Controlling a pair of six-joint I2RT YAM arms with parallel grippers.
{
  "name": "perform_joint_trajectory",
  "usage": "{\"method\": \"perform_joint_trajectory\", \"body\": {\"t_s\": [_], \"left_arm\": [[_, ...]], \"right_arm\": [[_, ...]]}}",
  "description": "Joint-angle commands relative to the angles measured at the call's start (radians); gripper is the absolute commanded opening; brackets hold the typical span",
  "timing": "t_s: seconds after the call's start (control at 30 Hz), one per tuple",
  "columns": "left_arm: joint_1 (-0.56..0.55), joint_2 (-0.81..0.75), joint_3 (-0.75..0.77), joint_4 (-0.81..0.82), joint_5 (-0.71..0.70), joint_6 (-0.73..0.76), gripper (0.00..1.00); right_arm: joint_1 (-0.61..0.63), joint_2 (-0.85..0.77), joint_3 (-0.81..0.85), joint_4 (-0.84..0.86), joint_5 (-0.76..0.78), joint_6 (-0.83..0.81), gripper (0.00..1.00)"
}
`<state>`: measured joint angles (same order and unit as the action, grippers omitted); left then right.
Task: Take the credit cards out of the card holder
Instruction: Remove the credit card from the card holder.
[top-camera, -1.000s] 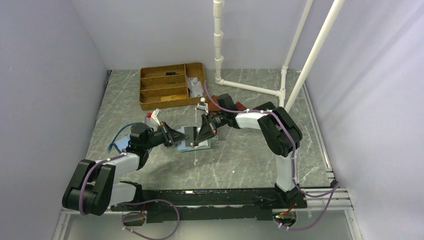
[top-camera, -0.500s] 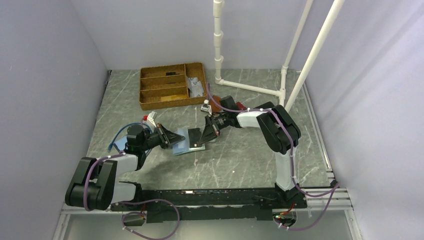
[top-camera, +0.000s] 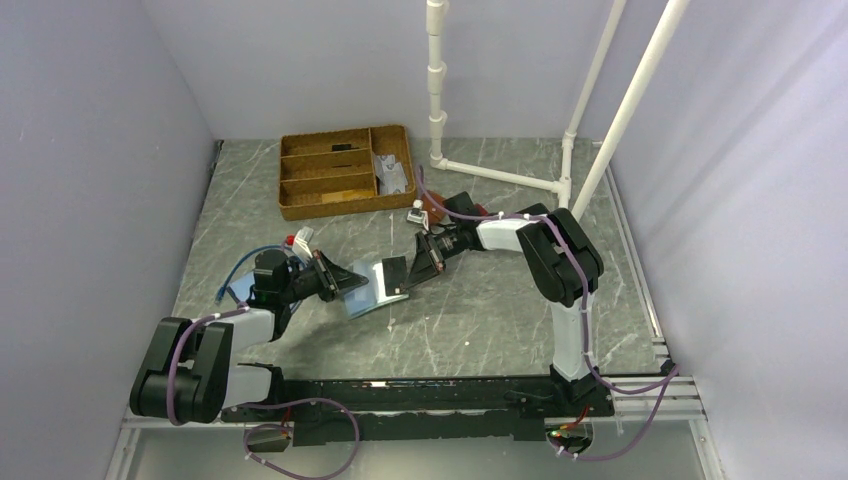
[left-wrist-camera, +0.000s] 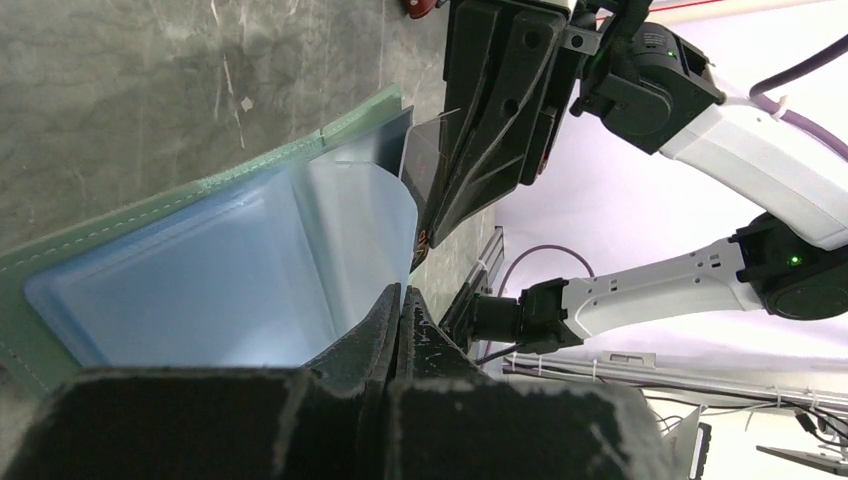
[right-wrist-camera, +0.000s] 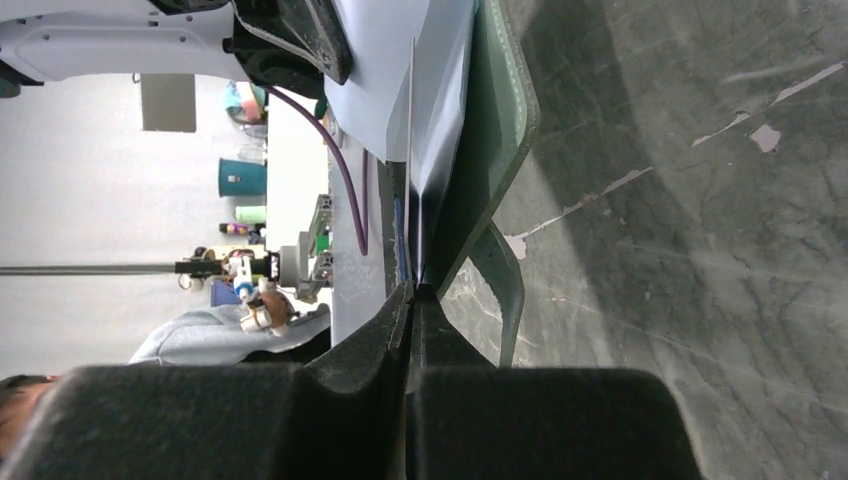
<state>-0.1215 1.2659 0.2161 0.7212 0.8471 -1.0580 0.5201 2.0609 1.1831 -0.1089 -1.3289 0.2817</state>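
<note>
The light blue card holder (top-camera: 365, 288) with its greenish edge hangs just above the table between both grippers. My left gripper (top-camera: 340, 282) is shut on the rim of one blue flap (left-wrist-camera: 350, 230), its jaws (left-wrist-camera: 402, 292) pressed together on it. My right gripper (top-camera: 412, 270) is shut on a thin dark-grey credit card (top-camera: 394, 272) at the holder's right end. In the left wrist view that card (left-wrist-camera: 430, 160) sticks out of the pocket between the right fingers. Edge-on in the right wrist view, the card (right-wrist-camera: 412, 150) runs into my shut gripper (right-wrist-camera: 412, 288), and the green flap (right-wrist-camera: 495, 140) bends away beside it.
A wicker divided tray (top-camera: 345, 207) stands at the back left. A white pipe frame (top-camera: 500, 178) rises at the back right. A small brown wallet (top-camera: 432, 200) lies behind the right arm. A blue cable (top-camera: 238, 268) curls left of the left arm.
The left gripper drew the holder left and nearer; the right gripper shifted slightly right with the dark card. The gap between them widened and more blue surface shows.
</note>
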Motion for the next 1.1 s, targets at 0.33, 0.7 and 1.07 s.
{"method": "perform_joint_trajectory", "body": {"t_s": [0.33, 0.7, 1.07], "left_arm": [[0.003, 0.083, 0.045, -0.042, 0.013, 0.064, 0.00], [-0.004, 0.096, 0.076, -0.169, -0.034, 0.128, 0.00], [-0.018, 0.140, 0.111, -0.233, -0.060, 0.175, 0.00]], "right_arm": [[-0.008, -0.061, 0.116, -0.233, 0.017, -0.270, 0.00], [-0.001, -0.094, 0.184, -0.383, 0.119, -0.449, 0.00], [0.024, -0.108, 0.439, -0.549, 0.491, -0.629, 0.00]]}}
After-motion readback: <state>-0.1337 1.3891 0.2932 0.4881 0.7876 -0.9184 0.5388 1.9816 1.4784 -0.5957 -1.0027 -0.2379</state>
